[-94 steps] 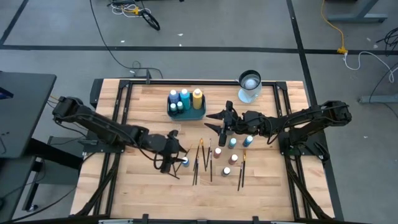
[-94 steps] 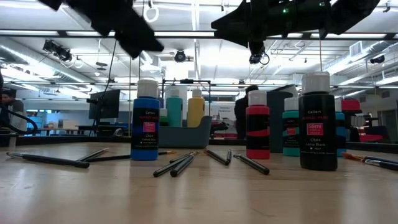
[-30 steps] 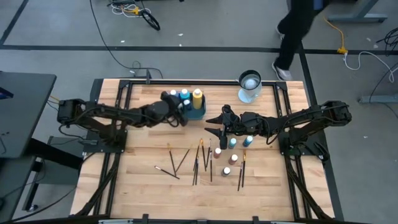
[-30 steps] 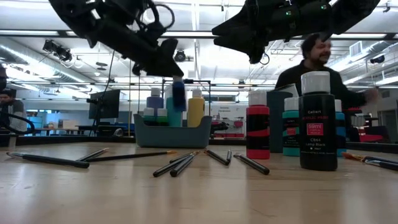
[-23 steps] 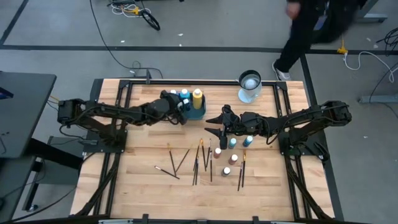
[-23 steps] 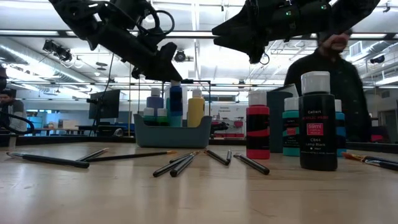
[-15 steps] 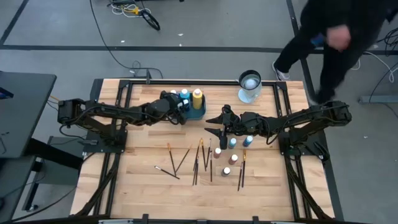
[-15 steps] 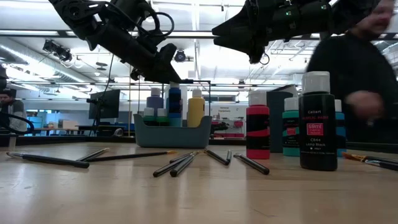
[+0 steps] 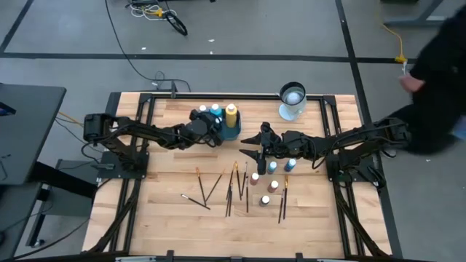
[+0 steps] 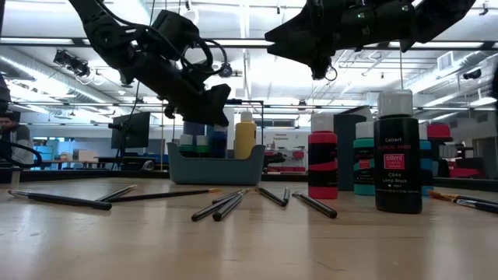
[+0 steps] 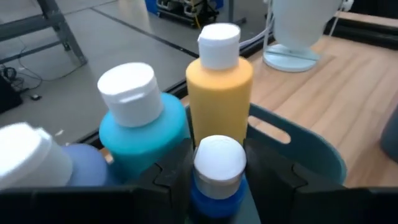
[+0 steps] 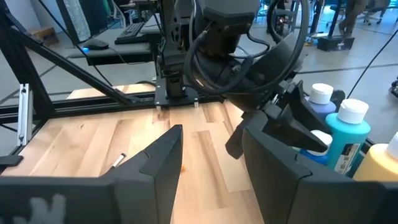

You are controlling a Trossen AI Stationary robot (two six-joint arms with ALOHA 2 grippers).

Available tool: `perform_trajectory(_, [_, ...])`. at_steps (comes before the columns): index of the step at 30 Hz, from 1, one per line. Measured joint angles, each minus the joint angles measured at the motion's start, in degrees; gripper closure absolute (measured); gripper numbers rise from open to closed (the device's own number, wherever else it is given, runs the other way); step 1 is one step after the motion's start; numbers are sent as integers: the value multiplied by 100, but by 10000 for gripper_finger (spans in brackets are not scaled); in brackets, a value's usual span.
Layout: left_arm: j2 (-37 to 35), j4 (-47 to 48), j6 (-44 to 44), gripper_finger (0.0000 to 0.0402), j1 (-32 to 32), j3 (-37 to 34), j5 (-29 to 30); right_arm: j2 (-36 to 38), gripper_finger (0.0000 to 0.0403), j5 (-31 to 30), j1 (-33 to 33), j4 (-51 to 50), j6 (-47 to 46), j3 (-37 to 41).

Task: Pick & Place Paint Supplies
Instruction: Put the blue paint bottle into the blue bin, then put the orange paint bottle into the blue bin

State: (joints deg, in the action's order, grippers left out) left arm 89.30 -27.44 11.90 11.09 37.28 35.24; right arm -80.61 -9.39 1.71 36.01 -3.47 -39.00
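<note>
While the left pincer (image 11: 217,186) straddles a blue bottle (image 11: 217,171) in the tray (image 9: 230,134), jaws loosening, several bottles (image 9: 271,167) and brushes (image 9: 231,191) remain on the counter (image 9: 167,211); right pincer (image 12: 208,155) wide, empty.

bottles (image 9: 217,114) in tray (image 9: 234,132), brushes (image 9: 238,186) on table (image 9: 167,211) before it

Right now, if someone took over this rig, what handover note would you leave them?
Left gripper: at the teal tray, fingers around a blue bottle standing in it, whether gripping I cannot tell.
Right gripper: open, empty, hovering mid-table.
Done: yellow bottle, teal bottle and others already in the tray.
Left: loose bottles and brushes on the table under and in front of the right arm; none of them collected yet.
</note>
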Motion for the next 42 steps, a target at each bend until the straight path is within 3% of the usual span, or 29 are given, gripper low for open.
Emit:
perform_trajectory(9, [0, 284, 105, 256, 100, 0, 81, -1, 233, -1, -4, 47, 99, 0])
perform_trajectory(20, [-2, 402, -69, 256, 214, 0, -339, -1, 233, 0, -4, 72, 99, 0])
perform_trajectory(32, [-15, 361, -205, 219, 275, 0, -291, -1, 233, 0, -3, 79, 101, 0])
perform_trajectory(38, [-424, 364, -478, 227, 154, 0, -314, -1, 233, 71, -2, 68, 103, 0])
perform_trajectory(42, [-988, 395, -675, 232, -8, 0, -558, -1, 233, 627, -17, -102, 268, 0])
